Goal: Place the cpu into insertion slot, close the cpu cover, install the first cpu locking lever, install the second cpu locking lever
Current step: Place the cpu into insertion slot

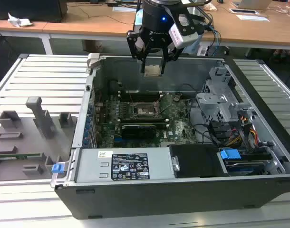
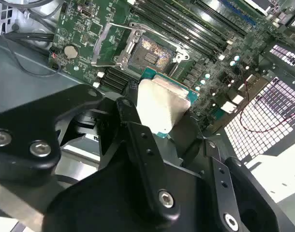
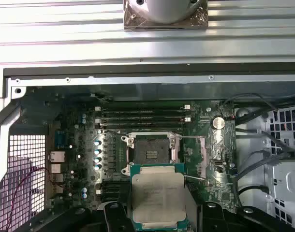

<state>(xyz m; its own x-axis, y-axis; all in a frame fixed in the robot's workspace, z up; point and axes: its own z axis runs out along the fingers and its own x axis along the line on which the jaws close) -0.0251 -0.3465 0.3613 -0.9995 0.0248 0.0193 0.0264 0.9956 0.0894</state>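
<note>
I am looking down into an open computer case (image 1: 183, 190) lying on a slatted metal table (image 1: 40, 76). My gripper (image 1: 153, 66) is hovering over the case's open inside in the exterior view, and its black fingers (image 2: 138, 140) are clamping the cpu (image 1: 153, 71) by two opposite edges. The cpu is hanging in the air, touching nothing but the fingers, with its pale metal top (image 3: 157, 198) facing both wrist cameras and its green edge showing.

Below it, the green circuit board (image 1: 178, 126) is carrying the insertion slot (image 3: 150, 147), which is sitting uncovered with its dark contact field exposed. The cpu cover (image 2: 111, 46) is standing flipped open just beside the slot. In the first wrist view, the cpu is sitting just beside the slot and not over it.
</note>
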